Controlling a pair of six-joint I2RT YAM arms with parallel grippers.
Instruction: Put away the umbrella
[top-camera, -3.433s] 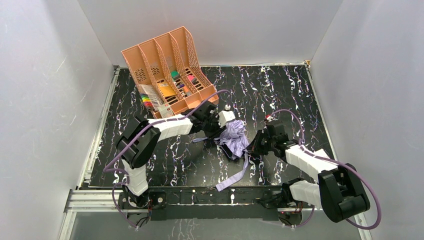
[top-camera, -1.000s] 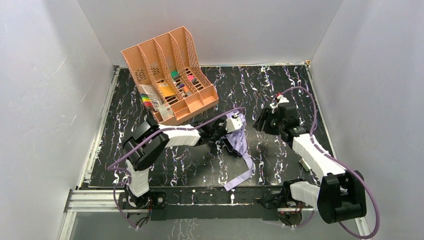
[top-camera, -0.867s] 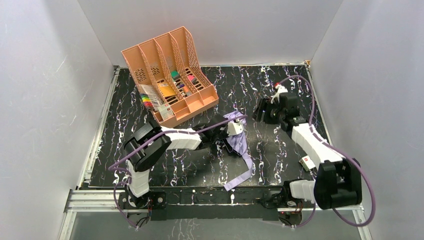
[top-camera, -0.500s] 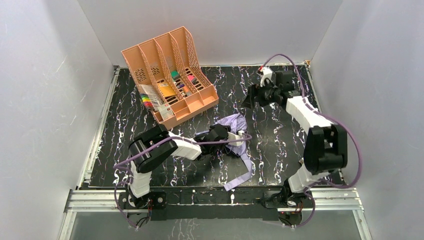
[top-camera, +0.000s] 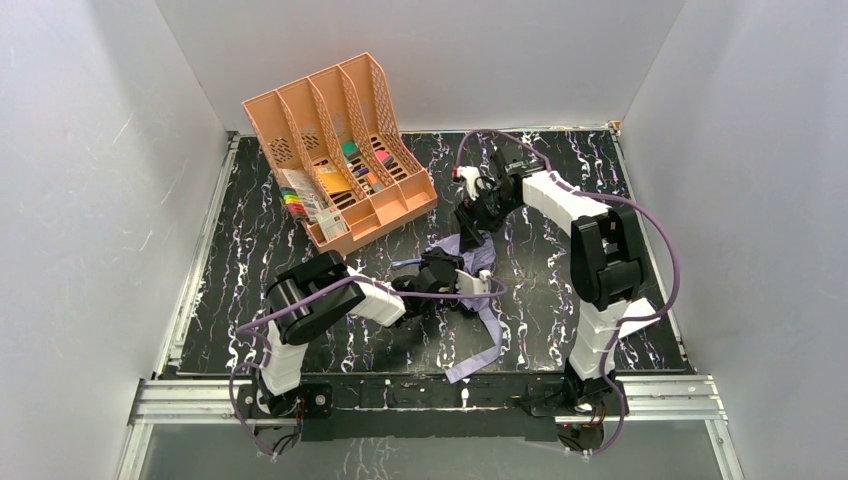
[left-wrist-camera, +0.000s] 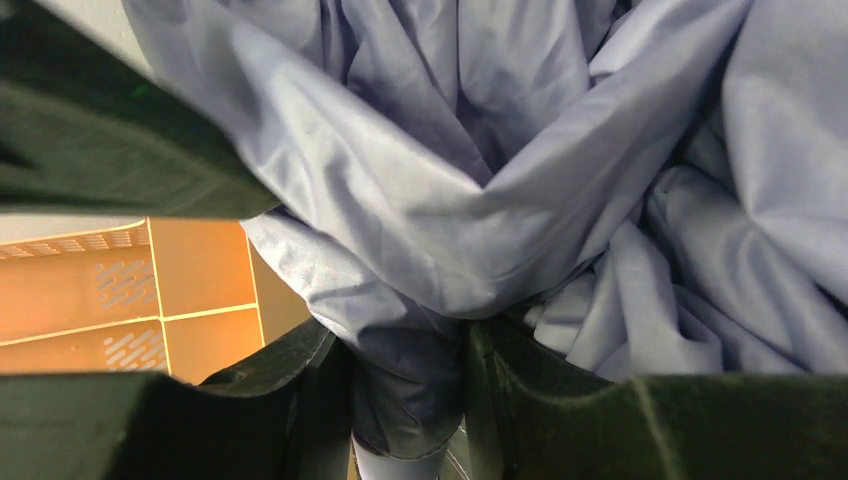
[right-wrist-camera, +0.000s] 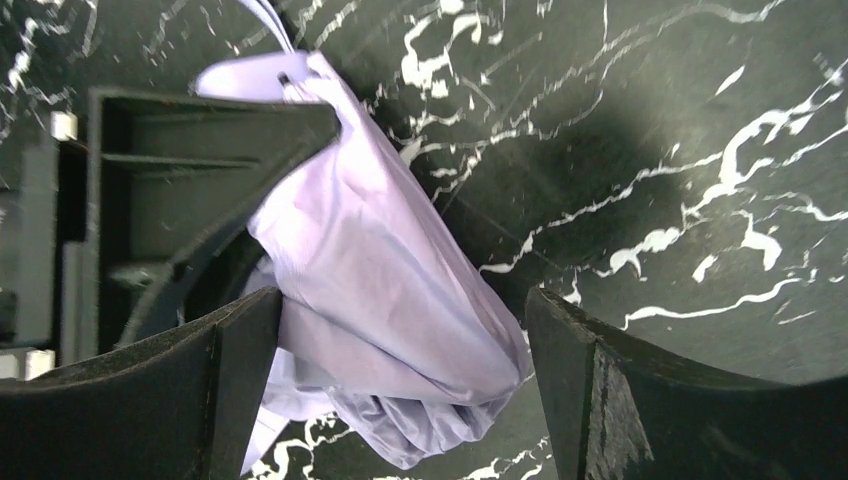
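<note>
Umbrella lies mid-way across the table, strap trailing toward the near edge. Organiser stands behind, to the left. Left gripper at its left side; right gripper over its rear.

Count: 1 umbrella with 1 strap, 1 peach file organiser with 4 slots, 2 arms: left arm, right arm. 1 table.

Both arms have white shells, black joints, looping purple cables and black jaws.
</note>
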